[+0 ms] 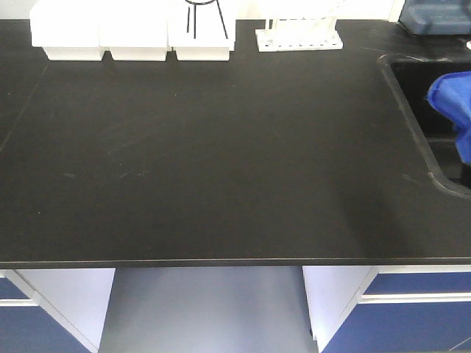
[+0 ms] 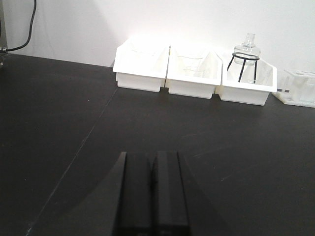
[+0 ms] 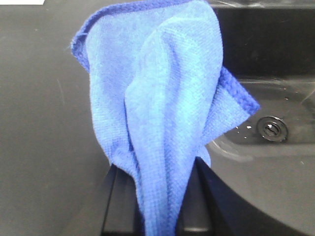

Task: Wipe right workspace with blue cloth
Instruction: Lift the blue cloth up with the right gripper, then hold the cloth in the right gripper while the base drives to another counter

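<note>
Matte black bench [image 1: 221, 162] fills the front view, smooth and faintly scuffed, with blue drawer fronts [image 1: 412, 309] below its near edge. Along the far edge stand three white plastic bins [image 2: 192, 73]. The right one holds a clear glass flask [image 2: 246, 49] on a black wire tripod; what the other two hold cannot be made out. A white rack [image 1: 298, 37] stands just right of them.

At the right, a sink [image 1: 386, 81] with a rounded rim is sunk into the bench, its round drain [image 3: 270, 129] showing in the right wrist view.

The cloth [image 1: 452, 110] hangs over the sink at the right edge of the front view, partly cut off, its long axis running up and down. Up close the cloth [image 3: 162, 108] is a soft, ribbed royal-blue microfibre with a stitched hem, bunched into long folds that narrow toward the right gripper [image 3: 156, 216], whose jaws pinch it.

The left gripper [image 2: 150, 196] hovers over bare bench, its flat black fingers pressed together with nothing between them.
</note>
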Tool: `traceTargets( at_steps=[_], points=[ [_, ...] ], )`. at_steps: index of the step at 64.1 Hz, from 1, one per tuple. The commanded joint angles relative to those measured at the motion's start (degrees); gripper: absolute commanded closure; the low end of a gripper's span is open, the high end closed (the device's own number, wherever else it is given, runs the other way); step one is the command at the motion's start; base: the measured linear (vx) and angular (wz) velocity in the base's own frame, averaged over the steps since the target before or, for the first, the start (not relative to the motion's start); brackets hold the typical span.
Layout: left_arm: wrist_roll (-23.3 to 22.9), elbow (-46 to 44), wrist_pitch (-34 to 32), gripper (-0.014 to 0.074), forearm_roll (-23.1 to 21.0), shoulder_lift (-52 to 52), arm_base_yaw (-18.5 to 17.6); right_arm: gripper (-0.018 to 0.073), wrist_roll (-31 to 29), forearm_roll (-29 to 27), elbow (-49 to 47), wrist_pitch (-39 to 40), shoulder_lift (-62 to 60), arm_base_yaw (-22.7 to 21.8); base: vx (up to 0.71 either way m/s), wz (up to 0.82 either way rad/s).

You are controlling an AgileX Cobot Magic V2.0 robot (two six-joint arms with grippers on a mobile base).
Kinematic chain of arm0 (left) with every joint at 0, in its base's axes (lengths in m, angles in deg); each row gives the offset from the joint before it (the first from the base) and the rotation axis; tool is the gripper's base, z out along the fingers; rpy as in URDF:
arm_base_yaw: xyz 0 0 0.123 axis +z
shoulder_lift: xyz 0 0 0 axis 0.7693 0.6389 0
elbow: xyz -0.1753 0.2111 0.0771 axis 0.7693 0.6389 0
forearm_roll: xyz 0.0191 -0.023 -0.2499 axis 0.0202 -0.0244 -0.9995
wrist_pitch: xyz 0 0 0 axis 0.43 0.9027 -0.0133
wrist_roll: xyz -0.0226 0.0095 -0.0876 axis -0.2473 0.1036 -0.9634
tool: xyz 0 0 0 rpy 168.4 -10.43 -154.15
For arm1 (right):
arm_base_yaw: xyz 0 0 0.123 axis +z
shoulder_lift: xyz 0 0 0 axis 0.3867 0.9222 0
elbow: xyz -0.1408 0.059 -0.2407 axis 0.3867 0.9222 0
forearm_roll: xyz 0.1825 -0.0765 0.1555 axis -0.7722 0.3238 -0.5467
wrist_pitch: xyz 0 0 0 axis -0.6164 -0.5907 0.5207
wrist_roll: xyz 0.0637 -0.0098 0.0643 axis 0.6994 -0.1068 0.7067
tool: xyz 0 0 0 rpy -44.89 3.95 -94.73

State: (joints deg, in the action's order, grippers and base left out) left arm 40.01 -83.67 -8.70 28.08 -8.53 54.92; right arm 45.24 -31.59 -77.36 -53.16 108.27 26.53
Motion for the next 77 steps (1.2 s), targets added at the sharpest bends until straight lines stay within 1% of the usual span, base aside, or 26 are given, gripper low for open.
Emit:
traceTargets(
  at_steps=[1, 9, 23, 77],
  points=[
    [-0.5, 1.8, -4.5, 0.0602, -0.4, -0.9, 0.0, 0.0567, -0.5, 0.4, -1.7, 2.0, -2.2, -0.2, 0.0, 0.0],
    [-0.5, 1.8, -4.5, 0.0602, -0.4, -0.9, 0.0, 0.0567, -0.5, 0.4, -1.7, 0.0, -4.2, -0.2, 0.0, 0.0],
    [-0.5, 1.8, -4.5, 0.0602, -0.4, -0.9, 0.0, 0.0567, -0.5, 0.4, -1.7, -1.1, -5.2, -0.2, 0.0, 0.0],
    [-0.5, 1.8, -4.5, 0.0602, -0.4, -0.9, 0.0, 0.0567, -0.5, 0.4, -1.7, -1.3, -5.2, -0.2, -0.02, -0.01]
  ],
)
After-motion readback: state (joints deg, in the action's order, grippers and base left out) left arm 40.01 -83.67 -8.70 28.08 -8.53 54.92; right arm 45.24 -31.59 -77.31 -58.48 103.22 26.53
